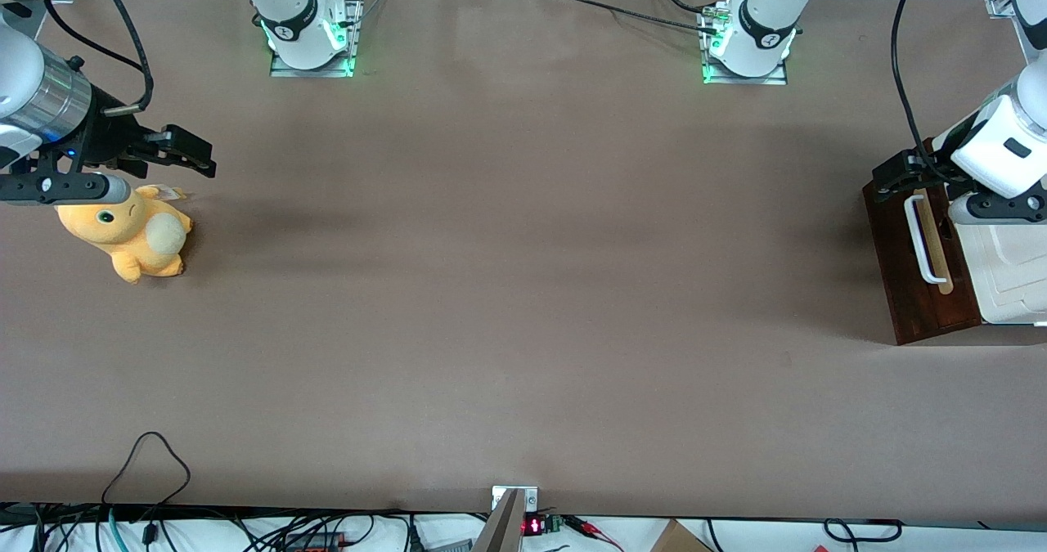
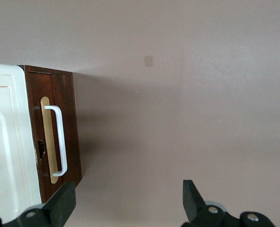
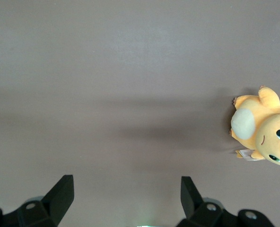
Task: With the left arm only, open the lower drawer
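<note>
The brown counter (image 1: 523,290) carries a cabinet with a cream-white top (image 1: 1010,278) at the working arm's end. The left arm (image 1: 1002,147) reaches over that cabinet. Its lower drawer (image 1: 908,290) sits shut, white bar handle (image 1: 923,237) facing the counter's middle. The pincer (image 1: 887,177) hovers above the handle's upper end, spread wide, holding nothing. A yellow plush toy (image 1: 131,237) lies toward the parked arm's end.

No words or brand names can be read anywhere. A small display (image 1: 532,525) at the bench (image 1: 523,290) edge nearest the front camera glows with red digits, too small to tell. The plush toy's tag (image 3: 246,153) shows no readable print.
</note>
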`<action>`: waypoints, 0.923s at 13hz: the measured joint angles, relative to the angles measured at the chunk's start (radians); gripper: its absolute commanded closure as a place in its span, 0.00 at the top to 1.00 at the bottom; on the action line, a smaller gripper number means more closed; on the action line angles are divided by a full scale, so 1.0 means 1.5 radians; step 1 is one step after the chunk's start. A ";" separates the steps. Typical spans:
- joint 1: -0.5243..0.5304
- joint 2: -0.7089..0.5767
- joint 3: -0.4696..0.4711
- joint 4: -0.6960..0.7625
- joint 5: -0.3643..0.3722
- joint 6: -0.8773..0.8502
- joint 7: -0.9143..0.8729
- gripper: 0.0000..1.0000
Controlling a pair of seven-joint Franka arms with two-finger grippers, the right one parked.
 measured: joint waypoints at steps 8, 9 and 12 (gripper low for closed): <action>0.001 0.003 0.003 0.000 0.006 -0.002 0.034 1.00; 0.001 0.004 0.002 0.000 0.016 -0.002 0.034 1.00; 0.001 0.008 0.002 0.000 0.046 -0.003 0.034 1.00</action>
